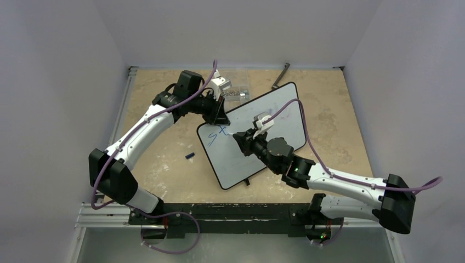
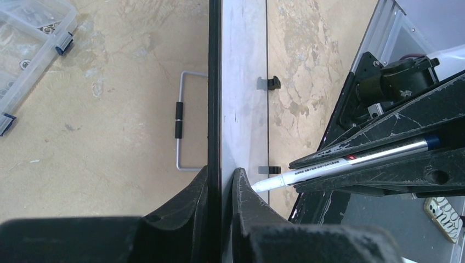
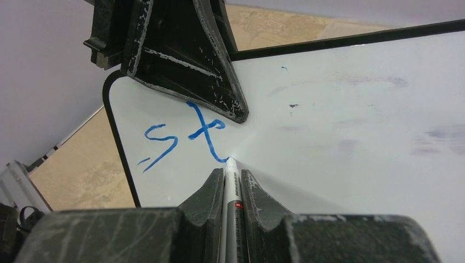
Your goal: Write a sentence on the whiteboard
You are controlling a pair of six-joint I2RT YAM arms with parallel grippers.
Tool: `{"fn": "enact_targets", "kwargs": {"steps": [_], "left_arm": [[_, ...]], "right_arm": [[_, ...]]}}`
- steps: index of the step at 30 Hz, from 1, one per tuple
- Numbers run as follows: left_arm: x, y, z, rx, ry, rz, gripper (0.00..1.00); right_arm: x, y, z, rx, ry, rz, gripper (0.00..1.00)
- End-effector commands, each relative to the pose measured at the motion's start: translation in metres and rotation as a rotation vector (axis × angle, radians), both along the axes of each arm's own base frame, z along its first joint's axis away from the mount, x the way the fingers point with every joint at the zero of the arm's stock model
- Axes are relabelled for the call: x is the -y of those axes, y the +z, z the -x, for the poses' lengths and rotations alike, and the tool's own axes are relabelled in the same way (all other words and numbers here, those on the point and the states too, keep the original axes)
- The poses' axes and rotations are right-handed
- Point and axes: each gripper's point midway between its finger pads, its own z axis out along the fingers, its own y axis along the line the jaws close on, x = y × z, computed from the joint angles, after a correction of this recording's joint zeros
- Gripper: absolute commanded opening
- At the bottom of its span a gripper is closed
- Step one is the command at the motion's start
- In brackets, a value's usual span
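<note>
The whiteboard (image 1: 285, 118) lies slanted across the middle of the table, with a black frame and rounded corners. My left gripper (image 1: 221, 118) is shut on its far left edge; in the left wrist view the jaws (image 2: 221, 181) pinch the board (image 2: 244, 82), which shows edge-on. My right gripper (image 3: 232, 174) is shut on a white marker (image 3: 230, 183) whose tip touches the board (image 3: 356, 137). The sentence (image 3: 186, 134) stands as blue letters "st" near the board's corner, and the marker tip sits at the tail of the "t". The marker (image 2: 351, 160) also shows in the left wrist view.
A clear plastic parts box (image 1: 236, 87) sits behind the board. A small blue cap (image 1: 190, 156) lies on the table left of the board. A wire stand (image 2: 179, 118) sticks out behind the board. Faint purple smudges (image 3: 373, 80) mark the board's surface.
</note>
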Motion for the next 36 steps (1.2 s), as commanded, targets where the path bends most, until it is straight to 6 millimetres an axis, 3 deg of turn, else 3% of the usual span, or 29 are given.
{"fn": "enact_targets", "kwargs": {"steps": [1, 11, 24, 27, 29, 36], "left_arm": [[-0.009, -0.025, -0.008, 0.123, -0.031, -0.15, 0.0], [-0.01, -0.024, -0.006, 0.127, -0.031, -0.15, 0.0], [-0.009, -0.024, -0.006, 0.125, -0.034, -0.149, 0.0], [-0.008, -0.024, -0.006, 0.12, -0.032, -0.152, 0.0], [-0.009, -0.025, -0.006, 0.116, -0.032, -0.154, 0.0], [-0.008, -0.024, -0.005, 0.113, -0.033, -0.152, 0.0]], "right_arm": [[0.013, 0.002, -0.016, 0.019, -0.099, 0.068, 0.0], [0.016, 0.026, -0.01, 0.055, -0.078, 0.004, 0.0], [0.047, 0.064, -0.003, 0.123, -0.13, -0.089, 0.0], [0.051, 0.068, -0.008, 0.123, -0.144, -0.091, 0.05], [0.052, 0.071, -0.01, 0.131, -0.135, -0.092, 0.0], [0.063, 0.08, -0.011, 0.18, -0.144, -0.13, 0.0]]}}
